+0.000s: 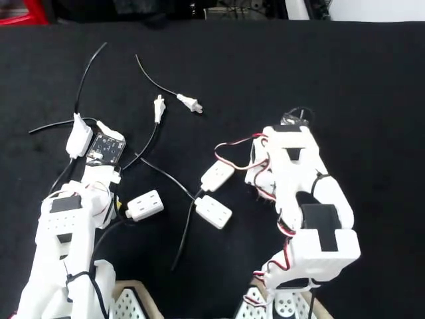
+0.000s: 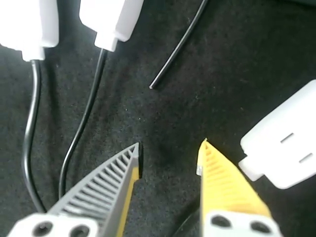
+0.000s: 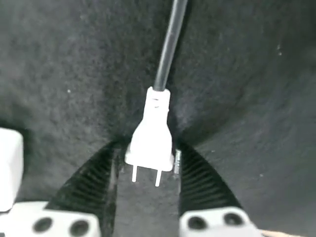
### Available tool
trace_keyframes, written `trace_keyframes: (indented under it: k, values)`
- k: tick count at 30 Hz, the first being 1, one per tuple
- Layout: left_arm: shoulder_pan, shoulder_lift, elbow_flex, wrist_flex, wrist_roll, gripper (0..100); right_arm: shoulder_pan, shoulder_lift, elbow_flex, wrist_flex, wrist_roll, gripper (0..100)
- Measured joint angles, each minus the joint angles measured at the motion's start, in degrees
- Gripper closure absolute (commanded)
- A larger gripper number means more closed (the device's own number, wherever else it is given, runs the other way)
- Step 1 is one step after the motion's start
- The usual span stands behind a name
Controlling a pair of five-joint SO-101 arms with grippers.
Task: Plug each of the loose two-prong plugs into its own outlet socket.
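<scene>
A white two-prong plug point(image 3: 150, 143) on a black cord sits between my right gripper's point(image 3: 148, 150) black fingers, which are shut on its sides, with the prongs pointing back at the camera. My left gripper point(image 2: 170, 148) hangs open just above the black cloth, one finger grey and one yellow, with nothing between them. A white outlet socket point(image 2: 284, 143) lies just beside the yellow finger. Two more sockets point(image 2: 111, 19) lie farther off. In the high view, two loose plugs point(image 1: 158, 106) point(image 1: 190, 103) lie at the back and the sockets point(image 1: 145, 205) point(image 1: 214, 211) point(image 1: 218, 174) lie in the middle.
Black cords trail across the black tablecloth, one with a cut end point(image 2: 150, 86) ahead of the left gripper. Another white block on a cord point(image 1: 78, 136) lies by the left arm point(image 1: 66, 219). The right arm point(image 1: 305, 193) stands over the middle right.
</scene>
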Motion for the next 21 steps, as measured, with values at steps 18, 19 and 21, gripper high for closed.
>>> trace_keyframes:
  k: [18,19,21]
  values:
    - [0.0,0.0,0.7,0.0,-2.8,81,-2.5,0.2,-11.5,0.7,48.8,72.1]
    - [0.0,0.0,0.7,0.0,-2.8,81,-2.5,0.2,-11.5,1.4,49.8,71.6]
    - [0.0,0.0,0.7,0.0,-2.8,81,-2.5,0.2,-11.5,2.6,52.7,72.6]
